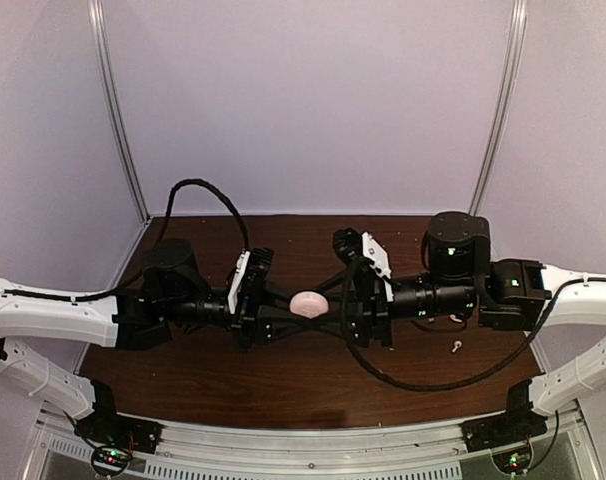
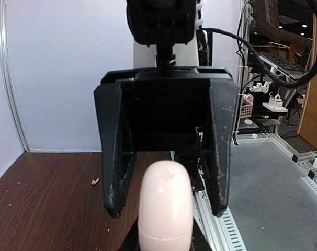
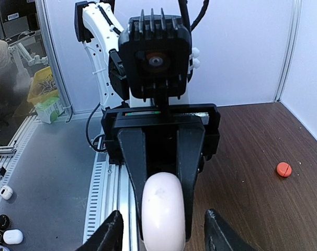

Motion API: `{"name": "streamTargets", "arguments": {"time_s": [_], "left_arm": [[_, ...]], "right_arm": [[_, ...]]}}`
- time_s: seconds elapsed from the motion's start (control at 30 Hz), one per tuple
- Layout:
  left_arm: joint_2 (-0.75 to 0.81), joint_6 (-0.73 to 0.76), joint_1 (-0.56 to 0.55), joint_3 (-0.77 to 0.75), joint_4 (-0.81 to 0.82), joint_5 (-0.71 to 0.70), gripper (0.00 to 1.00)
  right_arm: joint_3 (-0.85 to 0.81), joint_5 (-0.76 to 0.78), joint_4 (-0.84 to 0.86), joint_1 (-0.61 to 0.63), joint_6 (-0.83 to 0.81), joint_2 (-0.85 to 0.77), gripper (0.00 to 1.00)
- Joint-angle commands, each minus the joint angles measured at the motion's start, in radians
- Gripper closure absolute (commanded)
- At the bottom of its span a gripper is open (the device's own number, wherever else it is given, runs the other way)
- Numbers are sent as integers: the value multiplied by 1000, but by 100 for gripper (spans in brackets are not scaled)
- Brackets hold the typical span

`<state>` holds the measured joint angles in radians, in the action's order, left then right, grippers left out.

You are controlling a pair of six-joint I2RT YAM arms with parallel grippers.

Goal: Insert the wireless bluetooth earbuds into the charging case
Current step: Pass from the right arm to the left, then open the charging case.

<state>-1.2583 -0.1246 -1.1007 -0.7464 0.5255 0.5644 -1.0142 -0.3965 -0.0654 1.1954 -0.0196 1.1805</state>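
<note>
1. On the table, at the near side of the right forearm, lies a white earbud, well to the right of both sets of fingers.
2. Charging case, seemingly shut, hangs at centre, clamped by the left gripper.
3. Right gripper straddles the case with its fingers spread; its arm is judged nearer the earbud.
</note>
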Motion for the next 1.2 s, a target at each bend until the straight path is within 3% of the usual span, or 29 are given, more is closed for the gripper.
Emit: {"name": "streamTargets", "arguments": {"time_s": [0.0, 0.5, 0.93, 1.17], "left_arm": [[7, 9, -2, 7, 51, 14, 100], [4, 64, -19, 10, 20, 37, 100], [7, 65, -20, 15, 21, 14, 100], [-8, 30, -18, 41, 55, -42, 100]], "right_arm": [[6, 40, 18, 3, 13, -36, 47], [14, 158, 45, -22, 54, -68, 49], [32, 169, 33, -31, 62, -77, 48], [21, 148, -15, -32, 72, -106, 43]]}}
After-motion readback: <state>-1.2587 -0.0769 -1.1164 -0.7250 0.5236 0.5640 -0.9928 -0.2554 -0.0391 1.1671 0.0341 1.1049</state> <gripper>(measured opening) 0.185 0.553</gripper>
